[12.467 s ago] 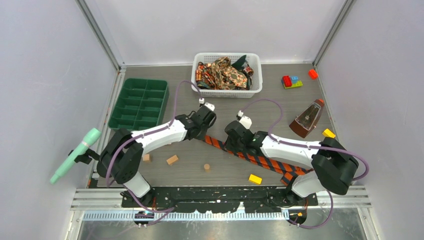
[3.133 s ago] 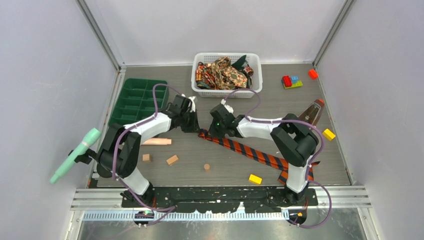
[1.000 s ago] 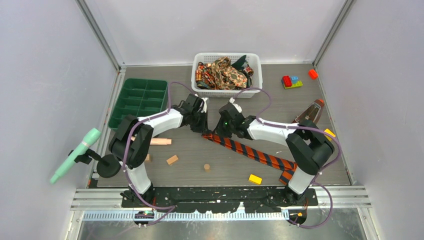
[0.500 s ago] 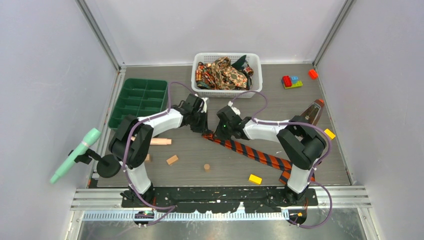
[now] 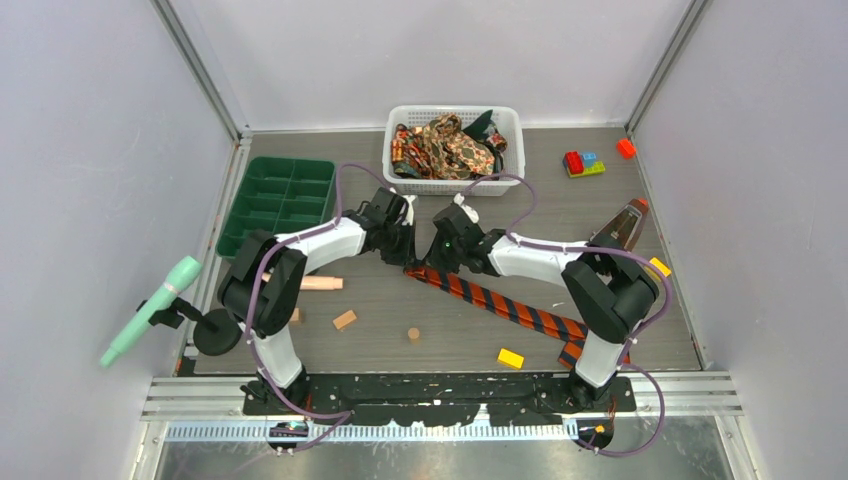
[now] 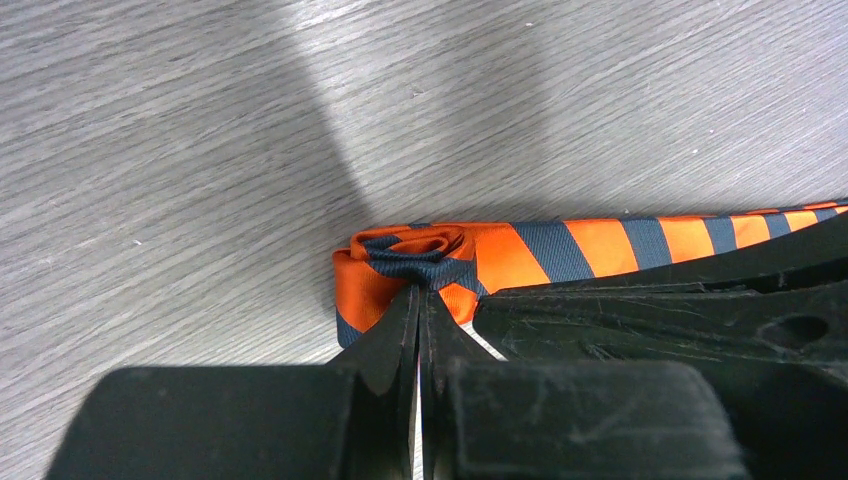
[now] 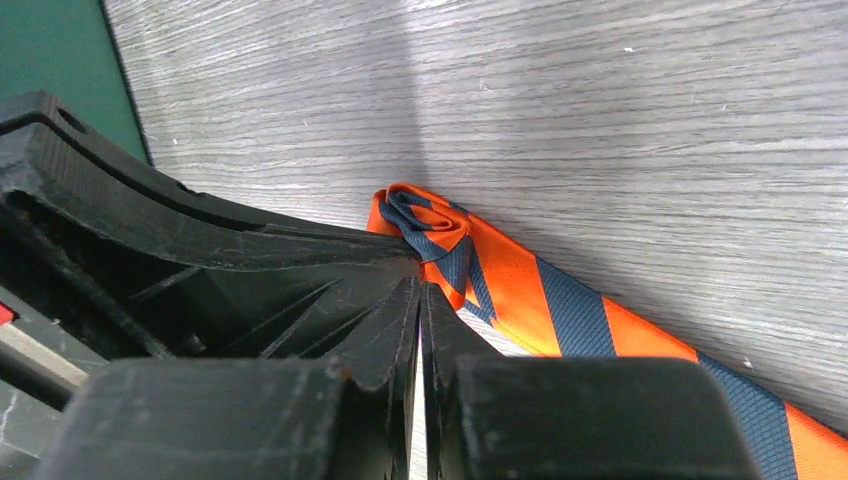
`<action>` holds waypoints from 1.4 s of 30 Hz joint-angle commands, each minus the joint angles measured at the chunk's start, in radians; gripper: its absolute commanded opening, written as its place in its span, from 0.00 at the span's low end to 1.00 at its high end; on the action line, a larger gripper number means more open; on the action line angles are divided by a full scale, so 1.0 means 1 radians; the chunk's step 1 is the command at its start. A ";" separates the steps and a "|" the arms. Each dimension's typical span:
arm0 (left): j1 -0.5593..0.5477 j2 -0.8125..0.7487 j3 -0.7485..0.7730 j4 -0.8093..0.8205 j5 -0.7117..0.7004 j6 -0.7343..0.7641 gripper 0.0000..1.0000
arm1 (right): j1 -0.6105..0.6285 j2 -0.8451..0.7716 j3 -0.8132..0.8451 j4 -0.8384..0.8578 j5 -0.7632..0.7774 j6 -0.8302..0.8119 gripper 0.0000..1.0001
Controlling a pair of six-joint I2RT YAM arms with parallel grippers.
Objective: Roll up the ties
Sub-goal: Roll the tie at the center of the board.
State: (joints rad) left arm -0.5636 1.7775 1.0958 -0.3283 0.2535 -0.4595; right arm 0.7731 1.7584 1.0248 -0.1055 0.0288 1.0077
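1. At the middle of the grey wood-grain table (image 5: 440,335), we are finding the orange-and-navy diagonally striped fabric necktie (image 5: 500,303) lying flat. It is running diagonally from the centre toward the near right corner.
2. The necktie's far-left end is sitting curled into a small, loose roll of a few turns, and both wrist views are showing it resting on the table.
3. The left gripper (image 6: 420,300) is clenching. Its two black fingers are meeting with only a hairline slit between them, and their tips are nipping the navy fold at the edge of the roll.
4. The right gripper (image 7: 420,288) is likewise clamping onto the same roll, with its tips biting the fabric just beside the curl.
5. In the overhead view the two grippers are meeting tip to tip over this end. We cannot tell whether they are touching each other.
6. Toward the far edge, the white plastic mesh basket (image 5: 452,186) is holding a heap of brown-gold paisley fabric ties (image 5: 450,148) and a dark green fabric tie (image 5: 482,122), well apart from both grippers.
7. The dark green plastic compartment tray (image 5: 280,205) is sitting at the far left. Small light wooden blocks (image 5: 345,320) and a yellow plastic brick (image 5: 511,358) are lying on the near part of the table.
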 commanded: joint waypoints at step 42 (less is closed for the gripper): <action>0.001 -0.149 -0.068 0.030 -0.030 -0.020 0.24 | 0.007 0.052 -0.042 0.046 0.017 0.025 0.10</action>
State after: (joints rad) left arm -0.5636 1.6901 1.0561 -0.3313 0.2337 -0.4656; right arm 0.7731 1.8069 1.0000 -0.0643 0.0460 1.0271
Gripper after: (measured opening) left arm 0.175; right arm 0.097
